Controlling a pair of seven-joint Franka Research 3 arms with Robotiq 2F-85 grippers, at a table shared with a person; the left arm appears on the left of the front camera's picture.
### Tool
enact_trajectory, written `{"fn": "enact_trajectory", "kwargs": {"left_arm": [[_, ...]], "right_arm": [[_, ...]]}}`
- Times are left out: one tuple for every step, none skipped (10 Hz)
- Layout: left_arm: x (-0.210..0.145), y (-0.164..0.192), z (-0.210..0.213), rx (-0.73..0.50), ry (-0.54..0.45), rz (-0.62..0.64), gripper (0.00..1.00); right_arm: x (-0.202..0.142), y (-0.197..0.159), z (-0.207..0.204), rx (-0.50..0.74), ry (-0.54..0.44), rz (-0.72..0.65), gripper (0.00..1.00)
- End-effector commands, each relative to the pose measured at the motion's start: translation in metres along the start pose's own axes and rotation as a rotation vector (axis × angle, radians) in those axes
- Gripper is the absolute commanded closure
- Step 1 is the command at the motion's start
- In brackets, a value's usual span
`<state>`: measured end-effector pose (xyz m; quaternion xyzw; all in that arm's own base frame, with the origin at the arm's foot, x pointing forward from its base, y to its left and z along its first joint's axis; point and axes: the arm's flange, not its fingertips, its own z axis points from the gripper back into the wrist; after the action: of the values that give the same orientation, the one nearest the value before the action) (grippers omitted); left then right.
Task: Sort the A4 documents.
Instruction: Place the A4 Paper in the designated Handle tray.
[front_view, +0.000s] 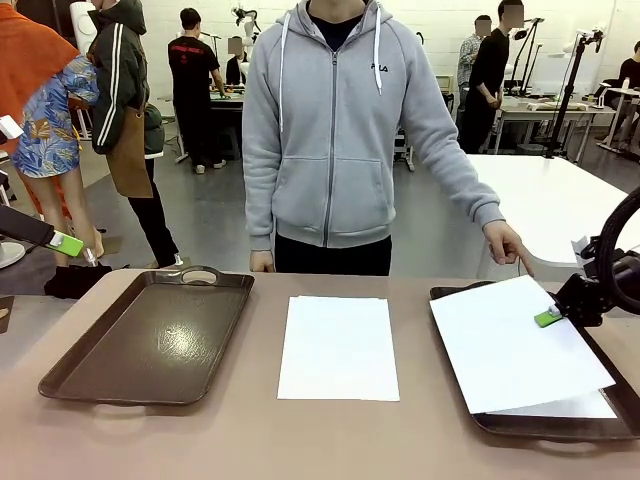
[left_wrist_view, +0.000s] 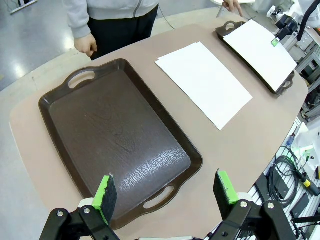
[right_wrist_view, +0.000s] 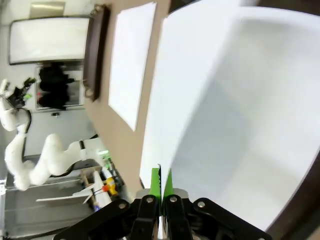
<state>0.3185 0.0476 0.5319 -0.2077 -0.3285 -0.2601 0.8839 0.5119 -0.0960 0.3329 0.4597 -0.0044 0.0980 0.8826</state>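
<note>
One of the A4 documents (front_view: 338, 347) lies flat on the table between the two trays, also seen as a white sheet (left_wrist_view: 202, 82) in the left wrist view. Over the right brown tray (front_view: 455, 385), a skewed top sheet (front_view: 505, 345) is pinched at its right edge by my right gripper (front_view: 548, 317), which is shut on it. The right wrist view has the green pads (right_wrist_view: 155, 181) pressed together on that sheet (right_wrist_view: 225, 110). Another sheet (front_view: 570, 406) lies beneath it in the tray. My left gripper (left_wrist_view: 165, 190) hangs open above the near end of the left tray (left_wrist_view: 115, 140).
The left tray (front_view: 150, 340) holds nothing. A person in a grey hoodie stands at the far edge, and one hand (front_view: 508, 244) points down at the right tray's far corner. Cables and gear (left_wrist_view: 295, 170) sit off the table's side.
</note>
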Motion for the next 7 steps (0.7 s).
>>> {"fn": "enact_trajectory", "kwargs": {"left_arm": [[-0.001, 0.002, -0.001, -0.011, -0.010, -0.009, 0.00], [-0.001, 0.002, -0.001, -0.011, -0.010, -0.009, 0.00], [-0.001, 0.002, -0.001, -0.011, -0.010, -0.009, 0.00], [-0.001, 0.002, -0.001, -0.011, -0.010, -0.009, 0.00], [-0.001, 0.002, -0.001, -0.011, -0.010, -0.009, 0.00], [-0.001, 0.002, -0.001, -0.011, -0.010, -0.009, 0.00], [-0.001, 0.002, -0.001, -0.011, -0.010, -0.009, 0.00]], "right_arm": [[-0.001, 0.003, -0.013, -0.082, 0.018, -0.036, 0.99], [0.004, 0.001, -0.013, -0.123, 0.040, -0.046, 0.99], [0.007, -0.003, -0.014, -0.166, 0.063, -0.063, 0.99], [0.010, -0.006, -0.014, -0.168, 0.065, -0.074, 0.99], [0.011, -0.008, -0.015, -0.161, 0.061, -0.079, 0.99], [0.011, -0.010, -0.015, -0.163, 0.055, -0.078, 0.99], [0.009, -0.013, -0.012, -0.202, 0.039, -0.095, 0.99]]}}
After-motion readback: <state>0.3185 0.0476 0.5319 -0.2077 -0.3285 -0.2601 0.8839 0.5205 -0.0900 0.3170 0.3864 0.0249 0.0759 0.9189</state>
